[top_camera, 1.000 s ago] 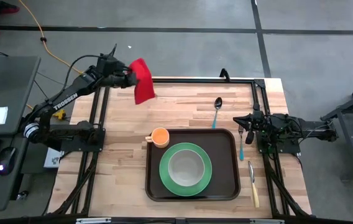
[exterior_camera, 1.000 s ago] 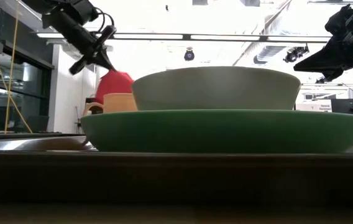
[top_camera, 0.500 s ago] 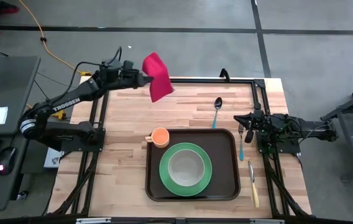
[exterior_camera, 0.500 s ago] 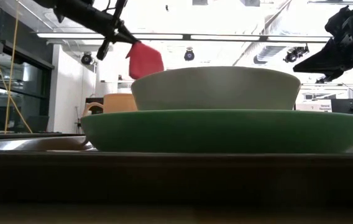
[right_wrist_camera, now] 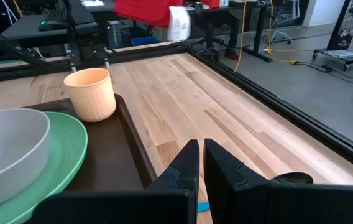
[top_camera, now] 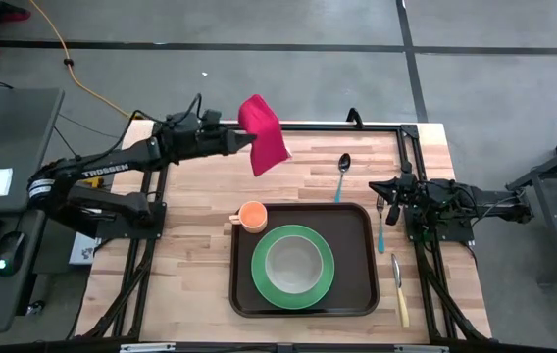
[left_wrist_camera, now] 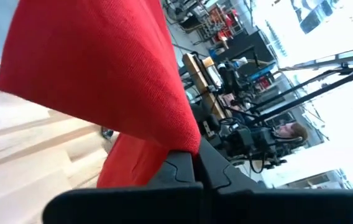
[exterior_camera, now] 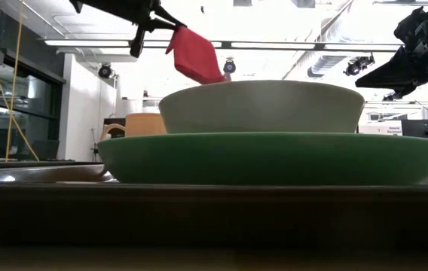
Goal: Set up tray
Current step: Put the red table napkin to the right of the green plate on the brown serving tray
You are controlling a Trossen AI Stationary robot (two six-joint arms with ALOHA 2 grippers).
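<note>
Overhead, we are seeing the left gripper (top_camera: 242,139) reaching across the far part of the table (top_camera: 190,255), its fingers pinched tight on a red cloth (top_camera: 266,147) that is hanging in the air above the wood. Looking along that wrist, we are finding the cloth (left_wrist_camera: 96,74) filling the upper left of the frame, its fold clamped between the closed fingertips (left_wrist_camera: 183,163).

We are finding the tray (top_camera: 362,224) lying flat on the near middle of the table, well apart from the cloth. It is carrying a green plate (top_camera: 259,263) with a pale bowl (top_camera: 292,263) sitting in its centre, and an orange cup (top_camera: 252,216) is standing in the tray's far left corner, just beside the plate.

We are seeing the right gripper (top_camera: 384,196) waiting at the table's right edge, its fingers closed on nothing; from its own wrist the two fingers (right_wrist_camera: 189,158) are showing pressed nearly together over bare wood.

Beside the tray's right side we are noting a fork (top_camera: 381,227) with a blue handle, and nearer us a knife (top_camera: 399,294). A spoon (top_camera: 342,173) is lying beyond the tray's far right corner, close to it.
</note>
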